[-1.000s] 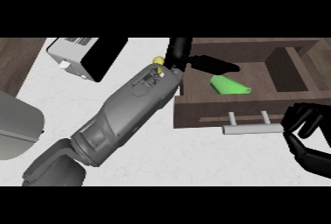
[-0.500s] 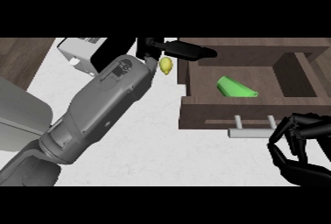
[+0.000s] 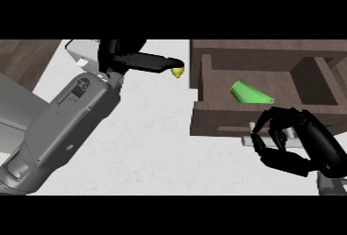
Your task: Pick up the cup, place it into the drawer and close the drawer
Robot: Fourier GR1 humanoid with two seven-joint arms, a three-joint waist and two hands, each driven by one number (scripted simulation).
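Far left, a strip of dark wood [image 3: 24,62] shows beside the pale counter [image 3: 156,151], and a grey block [image 3: 10,110] sits at the left edge. The left forearm [image 3: 68,119] runs up diagonally from the lower left corner, big and grey, and up top is the left hand [image 3: 132,57], black, fingers stretched out to the right and released, holding nothing. Behind it, a white box [image 3: 85,50] peeks out at the top. Just off those fingertips lies a small yellow thing [image 3: 178,72] on the counter, close to the drawer's left wall but apart from it; what it is I can't tell. Now the drawer [image 3: 203,114], dark wood, pulled out and open. Inside lies the cup [image 3: 251,93], bright green, tipped on its side on the drawer floor, toward the front, clear of both hands. Down at the drawer's front, the right hand [image 3: 298,147] hovers with fingers curled like a claw, clenched on nothing that I can see, right over the pale handle [image 3: 288,133], which is mostly hidden behind it. Whether the fingers touch the handle, I can't tell.
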